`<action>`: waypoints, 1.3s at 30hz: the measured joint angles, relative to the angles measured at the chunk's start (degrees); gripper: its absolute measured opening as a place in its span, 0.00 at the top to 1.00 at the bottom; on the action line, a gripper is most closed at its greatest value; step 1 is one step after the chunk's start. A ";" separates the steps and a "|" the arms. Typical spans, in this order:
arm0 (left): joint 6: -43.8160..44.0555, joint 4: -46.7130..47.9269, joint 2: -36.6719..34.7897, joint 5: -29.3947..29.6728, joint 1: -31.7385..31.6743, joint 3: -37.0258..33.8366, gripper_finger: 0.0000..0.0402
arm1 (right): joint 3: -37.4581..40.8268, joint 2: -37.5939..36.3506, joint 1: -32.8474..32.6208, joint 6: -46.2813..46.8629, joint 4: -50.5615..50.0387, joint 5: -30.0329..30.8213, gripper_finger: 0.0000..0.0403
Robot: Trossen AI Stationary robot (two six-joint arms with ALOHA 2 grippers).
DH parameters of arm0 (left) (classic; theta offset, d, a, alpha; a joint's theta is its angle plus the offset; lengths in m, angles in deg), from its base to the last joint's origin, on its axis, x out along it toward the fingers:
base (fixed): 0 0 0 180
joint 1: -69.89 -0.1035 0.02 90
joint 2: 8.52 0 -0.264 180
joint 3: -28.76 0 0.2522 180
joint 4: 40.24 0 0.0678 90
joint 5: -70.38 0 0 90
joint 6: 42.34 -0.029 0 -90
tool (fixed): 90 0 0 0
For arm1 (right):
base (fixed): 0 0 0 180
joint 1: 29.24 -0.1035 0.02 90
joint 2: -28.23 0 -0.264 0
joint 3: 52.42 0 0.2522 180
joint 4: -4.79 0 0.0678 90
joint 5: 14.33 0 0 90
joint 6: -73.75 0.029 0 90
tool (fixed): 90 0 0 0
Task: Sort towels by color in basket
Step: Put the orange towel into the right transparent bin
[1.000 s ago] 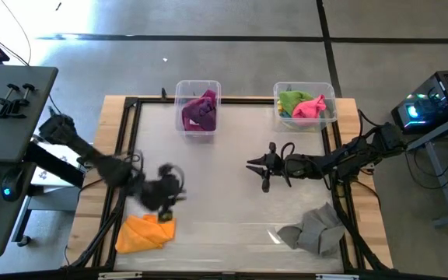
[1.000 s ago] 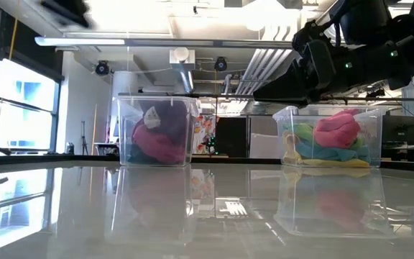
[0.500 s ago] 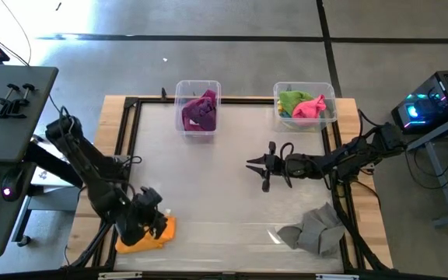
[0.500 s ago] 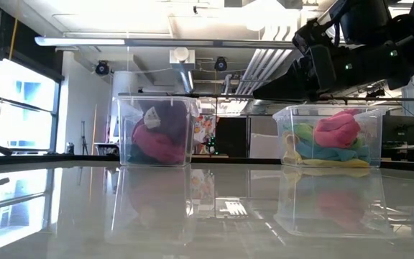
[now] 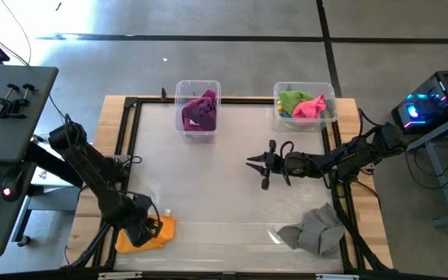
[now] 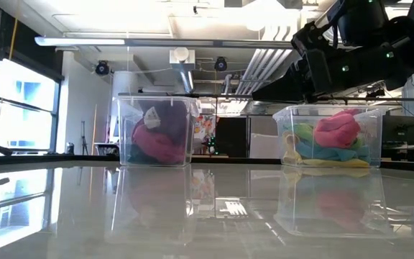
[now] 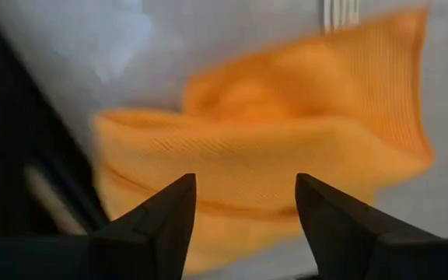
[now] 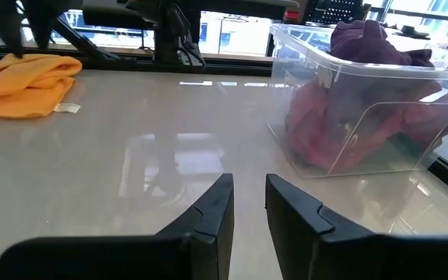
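Lower left of the high view: left gripper (image 5: 148,227), jaws spread, over the orange towel (image 5: 160,231). Soft, light; pinch its bunched fold.

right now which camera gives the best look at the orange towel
The left wrist view: the soft orange towel fills the picture beyond the open left gripper. The high view shows it partly under that gripper; the right wrist view shows it far off; the low view misses it.

Two clear bins (image 5: 198,110) (image 5: 305,106) at far edge of tabletop (image 5: 224,167). Grey desk (image 5: 10,109) with clamps (image 5: 12,99) far left; lit computer case (image 5: 432,101) right.
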 joint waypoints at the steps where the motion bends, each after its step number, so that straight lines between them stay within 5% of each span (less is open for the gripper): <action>1: 0.01 -2.59 0.00 -1.17 -0.31 -0.96 0.46 | 0.00 0.01 0.00 0.01 -0.11 0.01 0.83; 11: -15.62 -23.50 0.04 -3.46 -3.23 -14.14 0.45 | 0.00 0.00 0.00 1.61 -0.14 0.01 0.83; 15: -28.55 -27.07 0.78 -3.85 -4.90 -15.91 0.58 | -0.02 0.00 0.00 2.72 -0.83 0.00 0.83; 20: -42.44 -26.36 1.38 -0.88 -9.78 -16.21 0.85 | -0.02 0.00 0.00 7.71 -2.04 -0.04 0.83; 23: -55.26 -26.77 1.45 6.43 -14.76 -14.86 0.97 | -0.02 0.00 0.00 9.27 -2.35 -1.95 0.83; 29: -88.65 -34.06 1.67 20.79 -25.18 -9.77 0.95 | -0.10 0.02 -0.13 1.54 6.30 -16.53 0.83; 33: -108.24 -42.99 1.81 24.85 -31.92 -9.19 0.99 | -2.87 0.00 -0.11 -4.38 10.51 -19.39 0.83; 39: -128.41 -61.70 2.44 25.32 -39.68 -8.98 0.99 | -13.98 0.38 0.14 -7.15 -10.67 -15.45 0.75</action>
